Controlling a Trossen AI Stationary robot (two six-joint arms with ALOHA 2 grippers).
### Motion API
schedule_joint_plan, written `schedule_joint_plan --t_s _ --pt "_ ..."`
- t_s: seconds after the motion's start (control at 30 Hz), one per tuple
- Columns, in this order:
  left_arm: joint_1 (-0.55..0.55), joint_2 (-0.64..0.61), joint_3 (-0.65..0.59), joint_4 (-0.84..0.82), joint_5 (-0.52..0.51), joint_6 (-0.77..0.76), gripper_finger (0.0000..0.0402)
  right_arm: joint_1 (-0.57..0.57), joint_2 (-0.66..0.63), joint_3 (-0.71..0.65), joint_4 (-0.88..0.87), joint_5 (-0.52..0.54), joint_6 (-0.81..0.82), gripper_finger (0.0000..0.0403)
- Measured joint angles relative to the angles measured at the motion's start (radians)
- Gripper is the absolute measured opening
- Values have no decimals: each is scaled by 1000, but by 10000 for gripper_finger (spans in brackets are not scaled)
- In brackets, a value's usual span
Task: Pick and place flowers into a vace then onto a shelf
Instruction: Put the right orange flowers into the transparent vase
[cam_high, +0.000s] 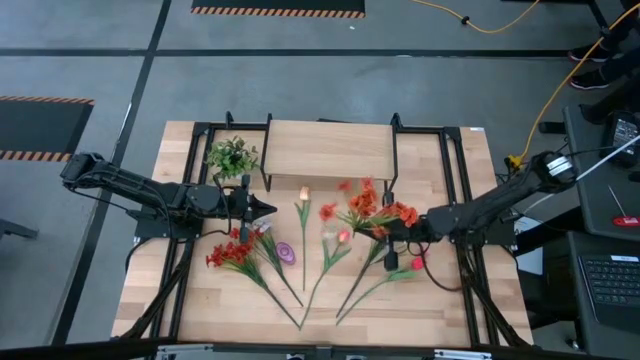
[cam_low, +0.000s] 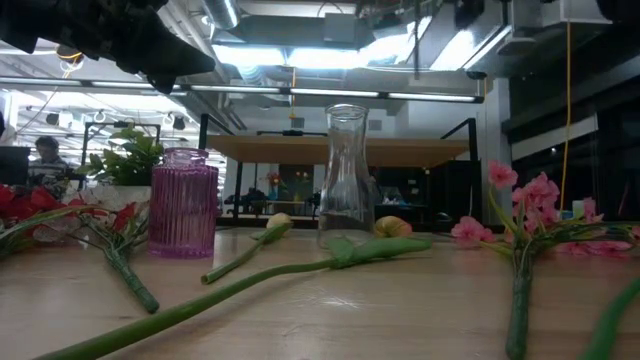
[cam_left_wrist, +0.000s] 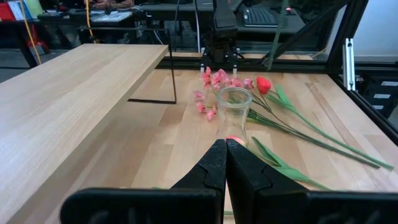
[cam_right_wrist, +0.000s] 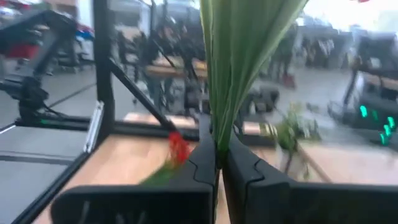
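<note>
High view shows us both arms reaching inward over the counter (cam_high: 150, 290). Our left pincer (cam_high: 268, 209) hangs with its fingers pressed together and holding nothing, near the front left corner of the shelf (cam_high: 327, 149), which stands at the counter's far edge. Our right pincer (cam_high: 384, 229) is pinching a green stem (cam_right_wrist: 239, 56), as its wrist view shows, the fingers tight on it among the red spray (cam_high: 372, 208) right of centre. More flowers (cam_high: 240, 254) lie fanned across the counter, stems converging toward the near edge. Low view gives us a clear vase (cam_low: 346, 177) standing upright mid-counter and a purple ribbed vase (cam_low: 183, 203) to its left, both with no flowers in them. A leafy plant (cam_high: 232, 156) sits beside the shelf's left end.
</note>
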Motion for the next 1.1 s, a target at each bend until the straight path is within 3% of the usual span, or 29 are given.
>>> schedule_joint_plan --t_s 0.13,0.33,0.6,1.1 --pt "0 0 0 1 0 0 4 -49 40 36 59 -66 -94 9" --pt "0 0 0 1 0 0 4 -118 93 58 66 -84 -20 9" --pt "0 0 0 0 0 0 4 -171 203 61 203 -90 -21 9" --pt "0 0 0 0 0 0 4 -190 276 61 213 -89 -16 10"
